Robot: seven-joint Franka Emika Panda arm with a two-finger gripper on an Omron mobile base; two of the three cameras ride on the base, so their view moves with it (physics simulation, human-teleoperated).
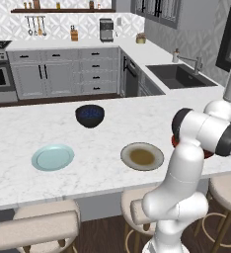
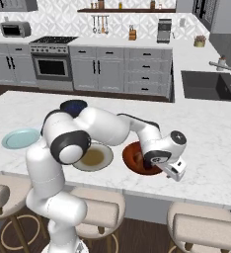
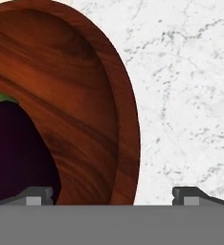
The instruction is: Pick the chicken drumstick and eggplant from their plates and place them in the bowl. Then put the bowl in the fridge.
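Left base view: blue plate (image 1: 52, 157) & beige plate (image 1: 142, 156) bare on counter (image 1: 88, 183).
Right base view: bowl (image 2: 132, 157) beside beige plate, under arm.
Hand view: gripper (image 3: 112, 195) wide open astride bowl rim, holding nothing; eggplant (image 3: 16, 153) inside bowl.

Bare marble counter (image 3: 185, 95) beside bowl (image 3: 85, 95)

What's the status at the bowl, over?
Gripper open, low, straddling the bowl rim. Eggplant inside bowl. Both plates, blue and beige, bare. Nothing blocking the rim.
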